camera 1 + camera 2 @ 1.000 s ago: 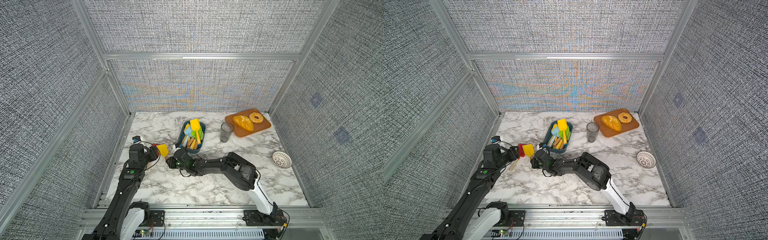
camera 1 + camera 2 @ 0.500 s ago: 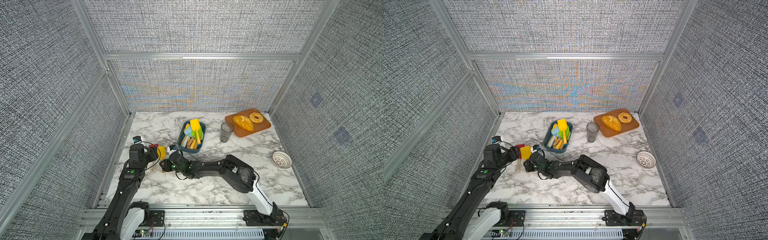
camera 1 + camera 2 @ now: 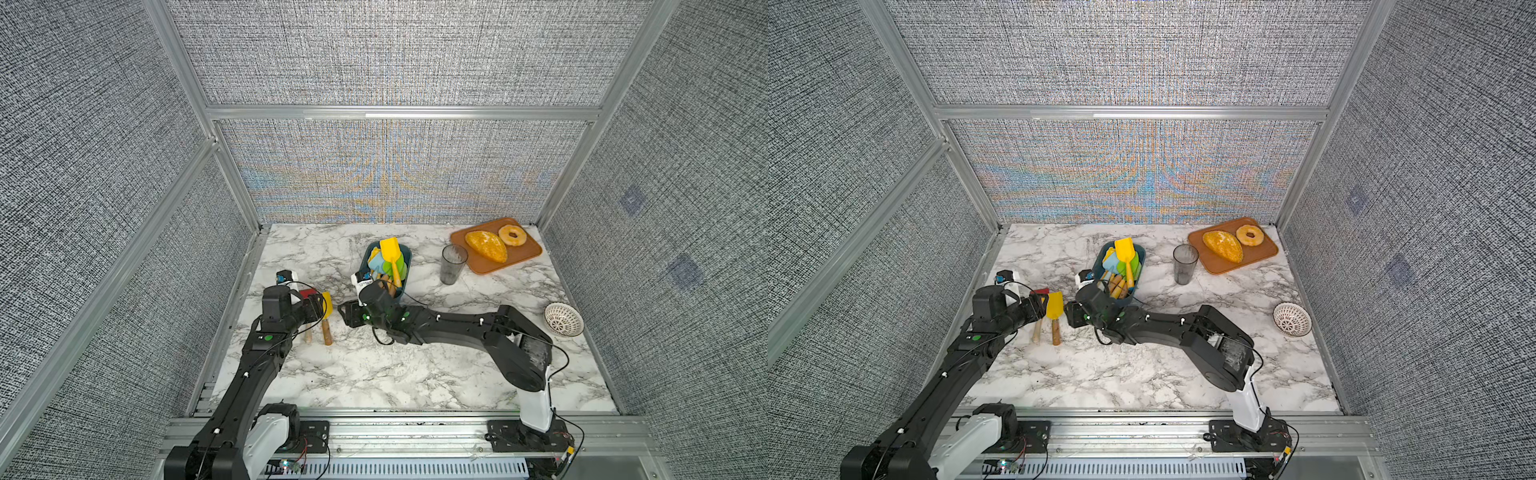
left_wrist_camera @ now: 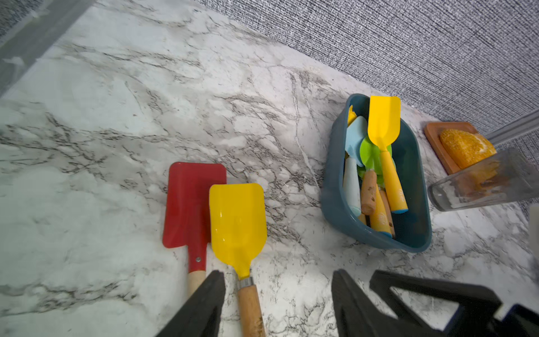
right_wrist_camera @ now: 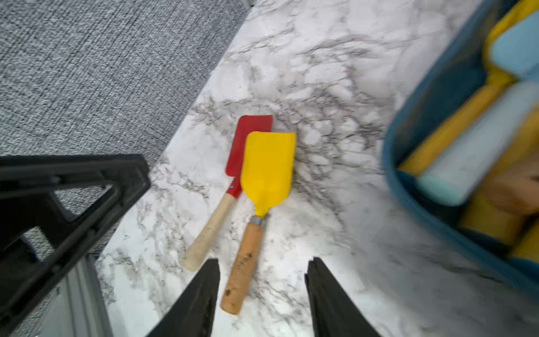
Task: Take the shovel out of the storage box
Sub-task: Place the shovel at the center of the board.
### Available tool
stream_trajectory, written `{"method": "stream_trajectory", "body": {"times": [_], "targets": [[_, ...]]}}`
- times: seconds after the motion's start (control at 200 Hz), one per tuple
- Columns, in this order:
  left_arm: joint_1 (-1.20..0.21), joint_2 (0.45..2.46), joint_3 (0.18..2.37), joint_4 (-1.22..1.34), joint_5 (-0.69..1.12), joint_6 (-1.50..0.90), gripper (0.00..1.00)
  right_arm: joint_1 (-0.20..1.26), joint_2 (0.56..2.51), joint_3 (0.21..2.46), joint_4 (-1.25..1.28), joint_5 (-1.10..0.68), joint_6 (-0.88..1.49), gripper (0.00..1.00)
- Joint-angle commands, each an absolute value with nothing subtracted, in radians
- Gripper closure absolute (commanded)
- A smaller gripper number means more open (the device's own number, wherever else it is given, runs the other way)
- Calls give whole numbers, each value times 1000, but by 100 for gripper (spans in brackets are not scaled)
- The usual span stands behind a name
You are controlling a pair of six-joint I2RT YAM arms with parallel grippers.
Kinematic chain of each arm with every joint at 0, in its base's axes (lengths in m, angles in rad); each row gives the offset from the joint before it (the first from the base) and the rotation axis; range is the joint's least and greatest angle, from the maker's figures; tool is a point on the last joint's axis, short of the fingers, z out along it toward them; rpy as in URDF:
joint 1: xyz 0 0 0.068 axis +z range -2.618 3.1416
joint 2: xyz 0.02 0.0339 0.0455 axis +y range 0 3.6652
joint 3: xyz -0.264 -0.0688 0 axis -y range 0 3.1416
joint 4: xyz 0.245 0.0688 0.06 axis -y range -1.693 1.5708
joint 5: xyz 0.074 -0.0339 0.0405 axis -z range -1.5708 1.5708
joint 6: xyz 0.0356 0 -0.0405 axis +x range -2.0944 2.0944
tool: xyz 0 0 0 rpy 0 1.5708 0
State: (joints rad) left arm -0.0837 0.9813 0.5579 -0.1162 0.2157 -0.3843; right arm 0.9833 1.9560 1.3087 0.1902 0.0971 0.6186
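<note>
- Yellow wooden-handled shovel [image 3: 326,309]: where does it lie relative to the storage box [image 3: 409,258]?
- Both top views: flat on the surface [image 3: 415,374], outside the box, alongside the red shovel [image 3: 308,293]. Long axis: blade toward the back wall, handle toward the robot. The right tool [image 3: 341,312] stands just beside it on the box side. The left tool [image 3: 318,307] stands on the opposite side, over the red shovel.
- Tool state?
- Left wrist view: left tool [image 4: 278,272] fingers apart, clamped on nothing. The yellow blade partly overlaps the red blade. Right wrist view: right tool [image 5: 264,260] fingers apart; the handle lies free on the surface, ungripped.
- What does the coming move turn on?
- Judgement: this shovel is out. The box holds other shovels, handles toward the robot. The box lies on the right tool's far side from the placed shovel. The right arm is nearer, so any further reach into the box suits it.
</note>
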Motion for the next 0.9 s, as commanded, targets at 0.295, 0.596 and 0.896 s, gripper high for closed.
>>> {"method": "stream_trajectory", "body": {"times": [0.295, 0.596, 0.896], "targets": [[-183, 1072, 576, -3, 348, -325, 38, 736, 1962, 1434, -67, 149, 429, 50], [-253, 1143, 607, -5, 343, -298, 38, 659, 2220, 1782, -322, 245, 332, 54], [-266, 1129, 609, -15, 331, -292, 38, 649, 2358, 1943, -408, 281, 308, 55]]}}
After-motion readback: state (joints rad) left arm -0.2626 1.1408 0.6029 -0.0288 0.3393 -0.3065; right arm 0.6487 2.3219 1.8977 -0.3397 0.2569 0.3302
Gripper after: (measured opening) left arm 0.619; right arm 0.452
